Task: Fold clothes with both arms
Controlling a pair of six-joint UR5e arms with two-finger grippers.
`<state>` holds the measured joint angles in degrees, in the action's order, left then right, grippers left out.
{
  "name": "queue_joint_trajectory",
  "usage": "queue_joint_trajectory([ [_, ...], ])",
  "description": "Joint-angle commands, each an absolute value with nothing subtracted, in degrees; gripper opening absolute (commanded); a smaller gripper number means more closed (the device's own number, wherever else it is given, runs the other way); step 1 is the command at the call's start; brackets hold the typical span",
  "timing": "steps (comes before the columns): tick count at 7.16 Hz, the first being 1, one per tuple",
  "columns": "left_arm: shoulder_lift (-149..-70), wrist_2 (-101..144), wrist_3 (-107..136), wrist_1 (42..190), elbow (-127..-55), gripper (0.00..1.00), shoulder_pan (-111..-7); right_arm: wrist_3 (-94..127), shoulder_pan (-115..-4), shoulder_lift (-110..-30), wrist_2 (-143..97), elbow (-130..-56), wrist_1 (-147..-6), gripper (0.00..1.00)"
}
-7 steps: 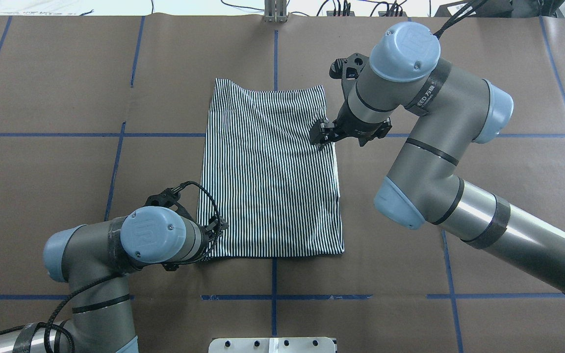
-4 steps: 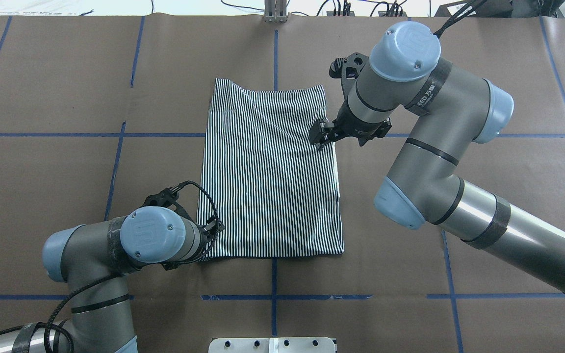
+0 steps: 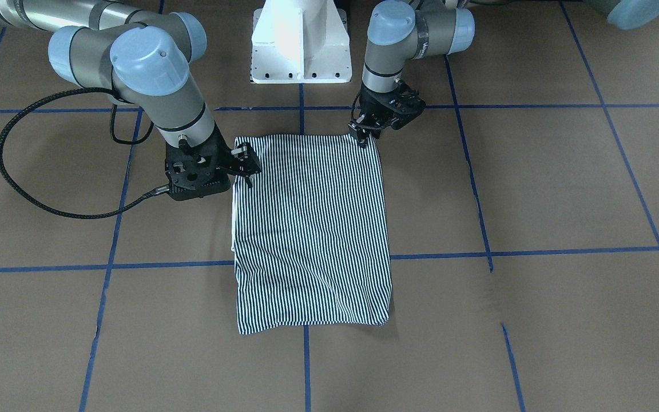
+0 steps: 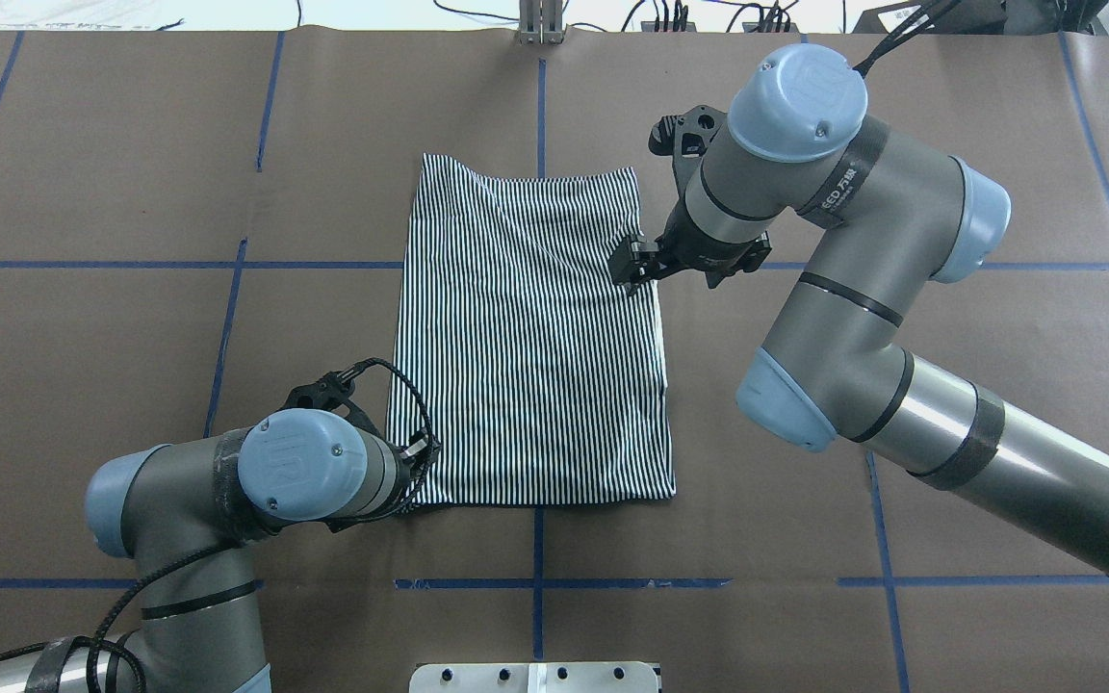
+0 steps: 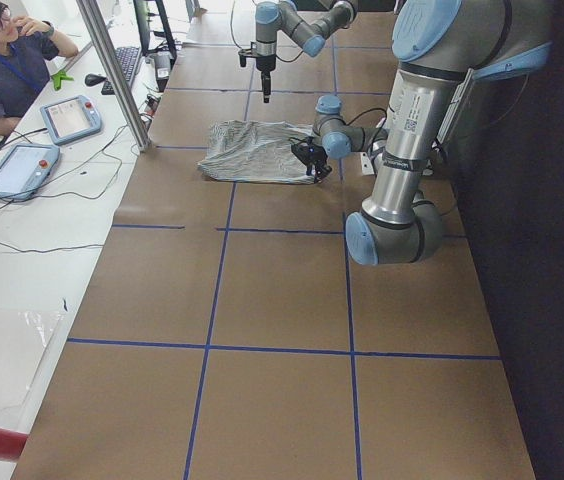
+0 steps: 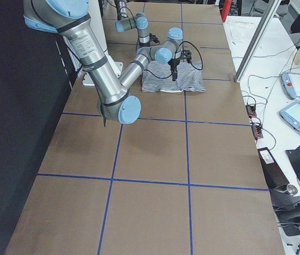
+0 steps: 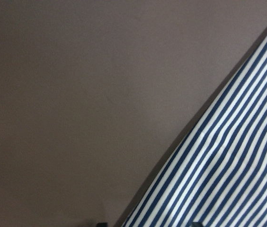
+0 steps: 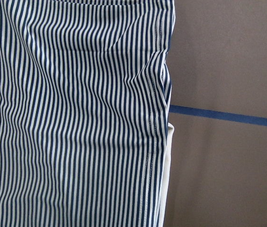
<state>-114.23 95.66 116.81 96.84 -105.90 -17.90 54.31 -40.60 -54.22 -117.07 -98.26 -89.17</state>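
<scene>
Two grippers poised at the shirt [image 4: 530,346], hold unclear
Left gripper [image 3: 362,136] is at its near-robot corner, right gripper [image 4: 633,269] on its right edge farther out; pinching or slack, I cannot tell. It lies flat, central on the table [image 4: 83,337]. I'd catch every layer, then lift both level, together.

My striped shirt [image 3: 312,229] lies folded flat in the middle of the brown table [image 3: 535,200]. My left pincer [image 3: 362,138] is down at its 1 o'clock corner. My right pincer [image 3: 246,169] is at its 11 o'clock edge. I can't tell if either one is pinching. My white base [image 3: 301,46] stands at 12 o'clock.
</scene>
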Motion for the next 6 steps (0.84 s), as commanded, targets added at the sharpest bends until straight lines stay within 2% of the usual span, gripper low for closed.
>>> queue_joint_trajectory([
  [1,-114.2,95.6,116.8,96.9,-105.9,0.44,-17.8,54.3,-40.6,-54.2,-117.1,-98.2,-89.1,1.0],
  [4,-113.8,95.6,116.2,96.7,-106.1,0.51,-17.9,54.2,-40.6,-54.3,-117.1,-98.1,-89.2,1.0],
  [5,-113.8,95.5,115.8,95.4,-106.1,0.76,-17.8,54.2,-40.6,-54.2,-117.0,-98.1,-89.1,1.0],
  [6,-114.1,95.5,115.8,94.7,-106.2,0.81,-17.8,54.2,-40.6,-54.2,-117.1,-98.1,-89.2,1.0],
])
